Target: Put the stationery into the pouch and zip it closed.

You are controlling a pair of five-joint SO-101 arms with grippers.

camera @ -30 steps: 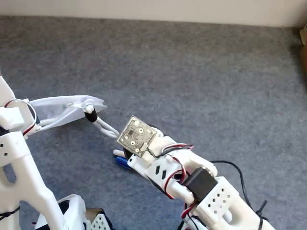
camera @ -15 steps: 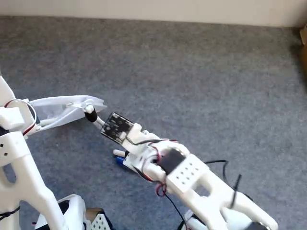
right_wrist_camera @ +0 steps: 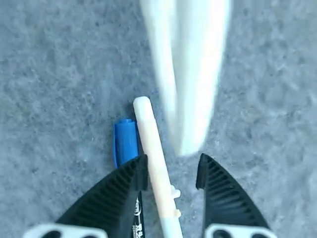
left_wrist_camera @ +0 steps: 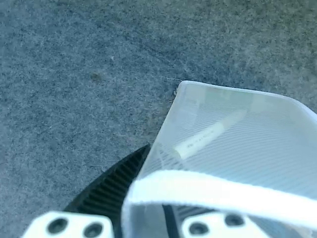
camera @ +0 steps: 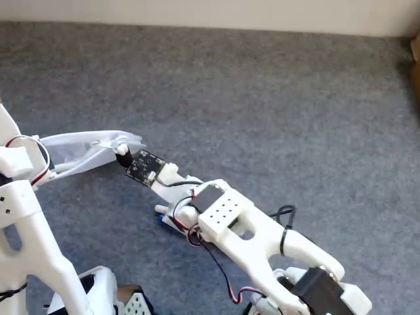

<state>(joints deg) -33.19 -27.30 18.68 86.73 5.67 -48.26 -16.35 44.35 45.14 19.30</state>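
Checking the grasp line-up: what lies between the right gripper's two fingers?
A white pen, seen in the right wrist view; the blue pen lies alongside it.

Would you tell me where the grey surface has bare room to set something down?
The far stretch of grey surface between the pouch and the back wall is bare, as is the right side beyond the right arm. Near-left is crowded: pouch, white pen, blue pen and left arm.
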